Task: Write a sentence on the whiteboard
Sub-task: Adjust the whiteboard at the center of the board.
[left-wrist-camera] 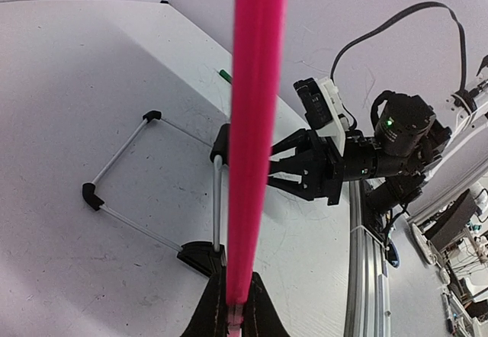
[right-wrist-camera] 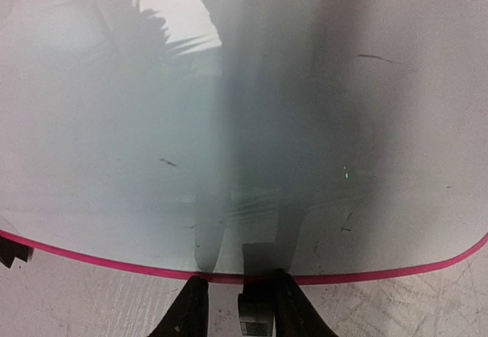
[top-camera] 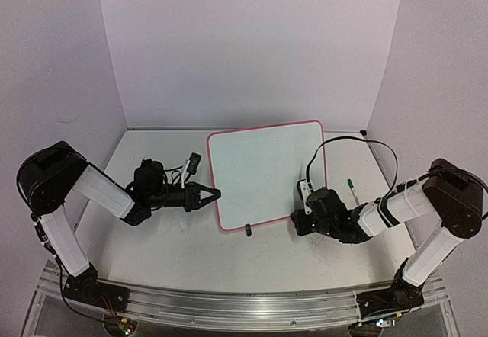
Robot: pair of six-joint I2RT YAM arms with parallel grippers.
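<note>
Whiteboard (top-camera: pixel 267 173): left claw (top-camera: pixel 216 195) clamped on its left edge; right claw (right-wrist-camera: pixel 238 282) parted, tips at bottom edge.

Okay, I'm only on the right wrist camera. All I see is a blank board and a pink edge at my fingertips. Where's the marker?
Observer: The marker lies on the table, to the right of the whiteboard and apart from it. Nothing is holding it.
Operator: And what's the left arm doing?
Observer: The left gripper is shut on the whiteboard's pink frame, at the edge adjoining yours.
</note>
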